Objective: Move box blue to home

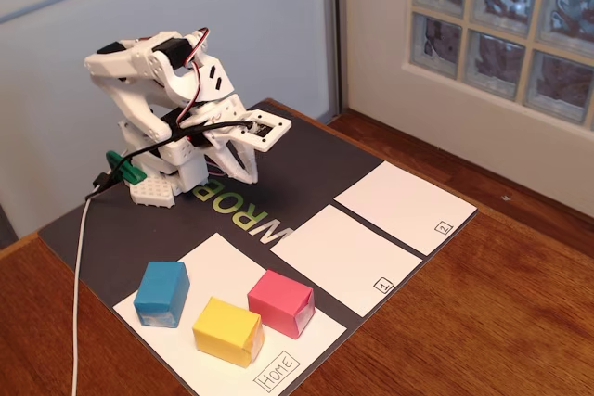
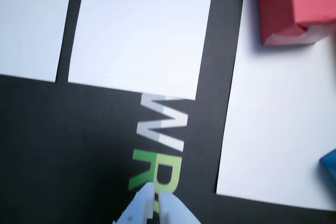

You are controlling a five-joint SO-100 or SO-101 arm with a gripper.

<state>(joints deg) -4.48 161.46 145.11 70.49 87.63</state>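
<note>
Blue box (image 1: 161,293) sat on home (image 1: 223,261) sheet, near left, beside yellow block (image 1: 228,331) and pink block (image 1: 281,302). Gripper (image 2: 156,199) folded back far off by arm base, fingers nearly together, held nothing. Box looked light, paper-smooth, maybe slippery; best pinched across flat sides

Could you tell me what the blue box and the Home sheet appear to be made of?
The blue box looks paper-wrapped: matte faces, creased folds at its edges.
The Home sheet looks like plain matte white paper, lying flat with a handwritten label at one corner.
</note>
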